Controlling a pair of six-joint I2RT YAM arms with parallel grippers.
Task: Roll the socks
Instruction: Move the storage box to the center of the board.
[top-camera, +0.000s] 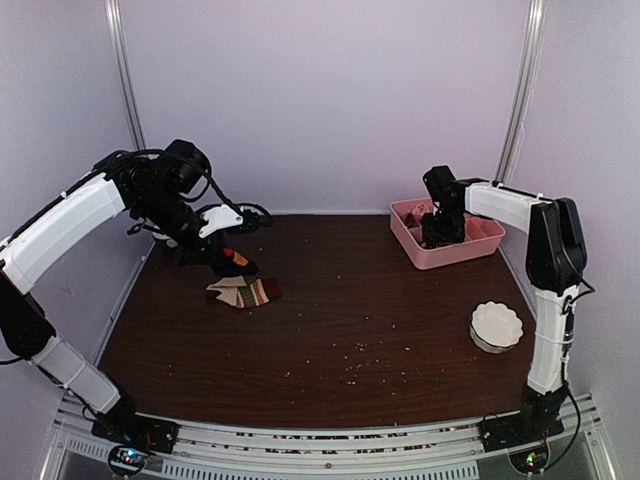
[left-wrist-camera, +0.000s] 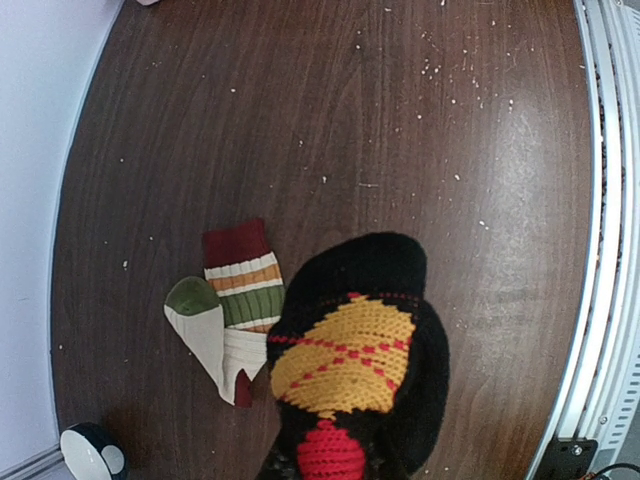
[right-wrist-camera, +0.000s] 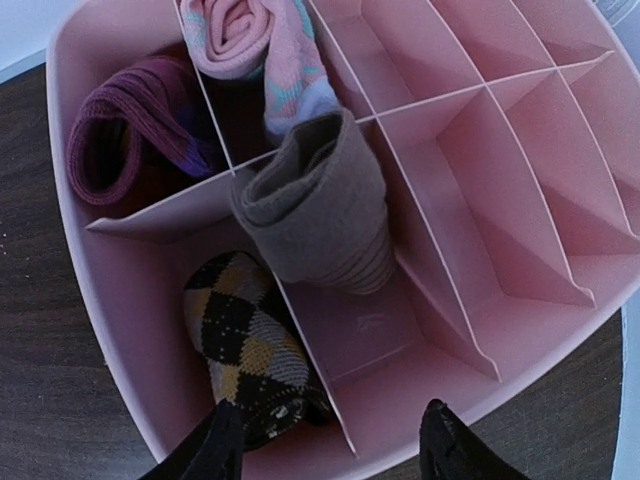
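Both arms (top-camera: 60, 228) wear white shells, black joints, loose black cables.

- table (left-wrist-camera: 300, 120): dark wood-grain top, smooth, semi-gloss, soft sheen upper right of left wrist view, pale specks on it
- argyle sock (left-wrist-camera: 350, 350): chunky knit cloth, matt, fuzzy, stitches visible
- striped sock (left-wrist-camera: 235, 300): finer ribbed knit, matt
- tray (right-wrist-camera: 560, 230): pink plastic, smooth, thin dividers, slight gloss
- grey sock (right-wrist-camera: 315, 210), purple sock (right-wrist-camera: 125, 125) in tray: ribbed knit, matt
- bowl (top-camera: 497, 325): white, smooth, glossy; material unclear
- arm shells (top-camera: 60, 225): white, smooth, plastic-looking
- rail (top-camera: 330, 440), bottom of top view: bare metal, ribbed
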